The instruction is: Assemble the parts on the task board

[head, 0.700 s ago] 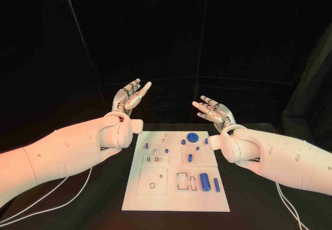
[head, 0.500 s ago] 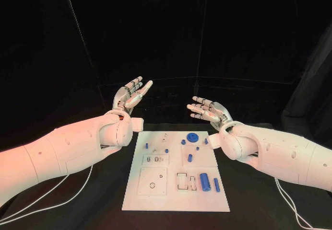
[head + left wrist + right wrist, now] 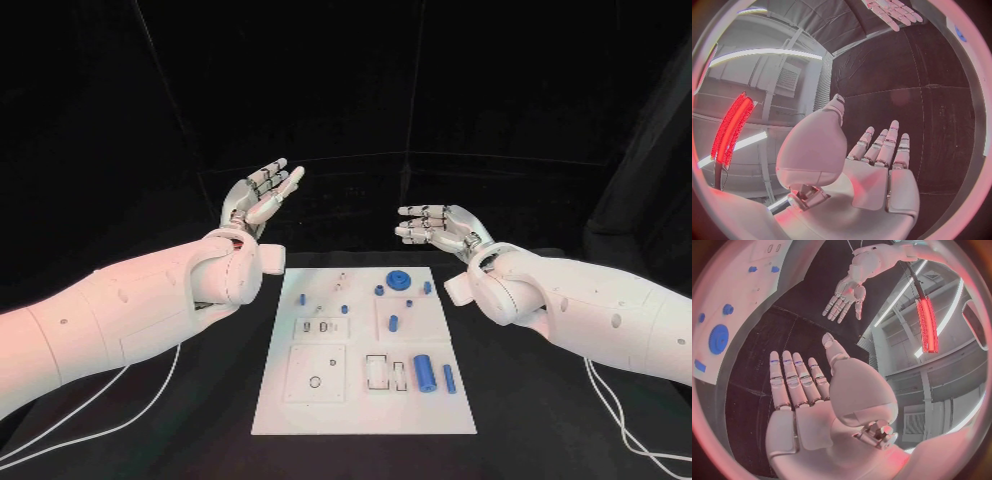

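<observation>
Nearest, on the black table [image 3: 173,420]: white task board [image 3: 361,415], flat, centred between the two arms. On its near right part, a thick blue cylinder [image 3: 424,372] beside a thin blue pin [image 3: 449,377]. Toward its far edge, a round blue disc [image 3: 400,281] among small blue parts [image 3: 387,323]. Beyond and above the board, left hand [image 3: 260,196] raised, fingers straight and spread, holding nothing; right hand [image 3: 440,227] lower, fingers apart, slightly bent, likewise holding nothing.

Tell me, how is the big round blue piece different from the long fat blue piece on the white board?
The round blue piece is a flat disc; the long blue piece is a cylinder lying on its side. The round blue piece sits at the task board's far end, the long blue piece near the robot's end. Both are blue, lie on the board's right side, and no hand touches them.
</observation>
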### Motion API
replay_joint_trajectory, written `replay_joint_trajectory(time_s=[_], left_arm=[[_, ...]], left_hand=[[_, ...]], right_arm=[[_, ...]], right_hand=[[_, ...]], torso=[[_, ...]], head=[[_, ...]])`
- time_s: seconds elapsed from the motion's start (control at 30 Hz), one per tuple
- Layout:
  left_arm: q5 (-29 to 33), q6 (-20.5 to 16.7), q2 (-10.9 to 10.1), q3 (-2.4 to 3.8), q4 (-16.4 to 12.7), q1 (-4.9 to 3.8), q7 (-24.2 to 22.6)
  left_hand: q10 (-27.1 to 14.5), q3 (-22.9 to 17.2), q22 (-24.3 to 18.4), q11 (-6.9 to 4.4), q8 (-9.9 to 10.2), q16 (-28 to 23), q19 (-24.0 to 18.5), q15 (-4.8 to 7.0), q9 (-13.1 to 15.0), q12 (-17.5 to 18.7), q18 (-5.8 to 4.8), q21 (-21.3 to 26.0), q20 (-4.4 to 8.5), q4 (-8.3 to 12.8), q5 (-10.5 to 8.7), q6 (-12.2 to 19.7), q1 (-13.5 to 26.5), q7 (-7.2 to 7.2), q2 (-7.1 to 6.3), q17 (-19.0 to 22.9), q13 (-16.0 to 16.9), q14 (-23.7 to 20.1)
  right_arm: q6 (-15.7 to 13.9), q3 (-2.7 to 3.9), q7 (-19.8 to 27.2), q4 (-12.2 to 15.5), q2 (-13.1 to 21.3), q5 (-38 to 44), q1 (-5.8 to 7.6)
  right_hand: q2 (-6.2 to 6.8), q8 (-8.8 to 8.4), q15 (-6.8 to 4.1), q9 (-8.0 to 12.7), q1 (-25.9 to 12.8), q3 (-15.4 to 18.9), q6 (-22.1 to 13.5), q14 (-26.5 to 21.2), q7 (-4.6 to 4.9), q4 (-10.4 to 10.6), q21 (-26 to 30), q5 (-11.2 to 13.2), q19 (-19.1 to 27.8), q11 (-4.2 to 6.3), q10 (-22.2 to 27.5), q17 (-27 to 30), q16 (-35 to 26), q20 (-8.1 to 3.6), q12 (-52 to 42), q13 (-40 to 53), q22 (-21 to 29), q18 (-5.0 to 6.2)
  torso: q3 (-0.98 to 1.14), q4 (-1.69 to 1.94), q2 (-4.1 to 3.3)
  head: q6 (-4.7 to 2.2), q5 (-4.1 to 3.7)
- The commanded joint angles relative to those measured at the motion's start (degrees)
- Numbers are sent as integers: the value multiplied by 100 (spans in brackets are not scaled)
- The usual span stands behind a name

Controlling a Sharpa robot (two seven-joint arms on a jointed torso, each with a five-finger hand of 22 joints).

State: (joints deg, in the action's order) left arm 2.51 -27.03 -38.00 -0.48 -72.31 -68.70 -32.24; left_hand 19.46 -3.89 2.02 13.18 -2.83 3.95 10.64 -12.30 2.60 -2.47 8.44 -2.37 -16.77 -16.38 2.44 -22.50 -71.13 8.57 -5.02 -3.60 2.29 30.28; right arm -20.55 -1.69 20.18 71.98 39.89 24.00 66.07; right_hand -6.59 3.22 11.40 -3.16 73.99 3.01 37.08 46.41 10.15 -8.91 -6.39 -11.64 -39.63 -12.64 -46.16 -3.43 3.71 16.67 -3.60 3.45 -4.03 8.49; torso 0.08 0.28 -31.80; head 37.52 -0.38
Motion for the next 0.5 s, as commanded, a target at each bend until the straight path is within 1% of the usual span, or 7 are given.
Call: replay_joint_trajectory(time_s=[0.03, 0.1, 0.13, 0.17, 0.3, 0.37, 0.5], left_arm=[[14, 182, -89, 5, -89, -9, -159], [6, 194, -149, 4, -145, -8, -177], [-5, 202, -185, 4, -181, -8, -185], [-21, 216, -225, 4, -220, -8, -190], [-113, 262, -377, 4, -389, -8, -197], [-200, 301, -471, 4, -504, -8, -190], [-409, 409, -672, 4, -790, -7, -144]], left_hand=[[518, -53, 65, 85, -98, 198, 346, -48, 50, -106, -30, -131, -8, 26, 28, -426, -120, 717, 34, -97, 51, 752], [1609, -65, 213, 100, -270, 447, 1114, -52, 135, -370, 16, -416, -18, 92, 48, -1090, -216, 727, 102, -192, 172, 1406], [2297, -65, 315, 52, -360, 551, 1656, 48, 179, -547, 41, -616, 12, 125, 43, -1436, -246, 720, 140, -226, 248, 1644], [2678, -52, 453, -11, -444, 670, 2398, 121, 216, -656, 123, -898, 13, 168, 33, -1778, -276, 678, 167, -264, 279, 1929], [3258, 22, 542, -167, -627, 870, 3179, 309, 282, -795, 201, -1207, 89, 313, 39, -2634, -337, 576, 244, -315, 268, 2584], [3615, 58, 577, -281, -686, 1018, 3575, 444, 288, -880, 232, -1357, 209, 405, 34, -2886, -380, 489, 289, -386, 274, 3027], [3974, 127, 545, -383, -700, 1066, 3894, 562, 259, -886, 235, -1403, 327, 519, 30, -3146, -408, 412, 361, -462, 250, 3384]], right_arm=[[-138, 6, 51, -10, 37, 622, 18], [-150, 7, 22, -21, 54, 828, 28], [-156, 7, -1, -30, 62, 959, 39], [-157, 8, -29, -41, 67, 1106, 53], [-148, 10, -175, -76, 87, 1771, 122], [-116, 11, -302, -98, 90, 2234, 170], [2, 14, -673, -126, 75, 3400, 278]], right_hand=[[-21, 97, -154, -65, 232, -15, 1150, 827, 312, -221, -229, 38, -554, 142, -817, -29, 134, -26, -132, 23, -45, 204], [-34, 141, -231, -80, 291, -41, 1441, 1097, 275, -292, -336, 38, -772, 208, -1019, -38, 206, -80, -186, 24, -72, 222], [-45, 138, -266, -73, 306, -56, 1516, 1201, 257, -330, -379, 26, -873, 237, -1100, -27, 211, -110, -188, 14, -76, 214], [-43, 150, -302, -75, 329, -72, 1596, 1321, 233, -376, -425, 15, -971, 265, -1201, -32, 235, -150, -207, 19, -85, 224], [-75, 179, -479, -75, 341, -158, 1892, 1779, 141, -561, -641, -17, -1416, 383, -1612, -31, 295, -329, -239, 21, -137, 208], [-93, 199, -549, -81, 335, -210, 2023, 1969, 106, -661, -743, -32, -1608, 458, -1805, -31, 312, -423, -246, 26, -168, 215], [-36, 223, -770, -89, 370, -298, 2264, 2497, 24, -770, -1232, -57, -2295, 603, -2231, -52, 415, -707, -268, 46, -382, 200]], torso=[[12, -11, -82], [14, -12, -120], [11, -11, -139], [13, -10, -168], [16, 1, -262], [13, 12, -323], [8, 34, -451]], head=[[3, -9], [-10, -10], [-9, -19], [-29, -26], [-52, -45], [-84, -57], [-135, -89]])
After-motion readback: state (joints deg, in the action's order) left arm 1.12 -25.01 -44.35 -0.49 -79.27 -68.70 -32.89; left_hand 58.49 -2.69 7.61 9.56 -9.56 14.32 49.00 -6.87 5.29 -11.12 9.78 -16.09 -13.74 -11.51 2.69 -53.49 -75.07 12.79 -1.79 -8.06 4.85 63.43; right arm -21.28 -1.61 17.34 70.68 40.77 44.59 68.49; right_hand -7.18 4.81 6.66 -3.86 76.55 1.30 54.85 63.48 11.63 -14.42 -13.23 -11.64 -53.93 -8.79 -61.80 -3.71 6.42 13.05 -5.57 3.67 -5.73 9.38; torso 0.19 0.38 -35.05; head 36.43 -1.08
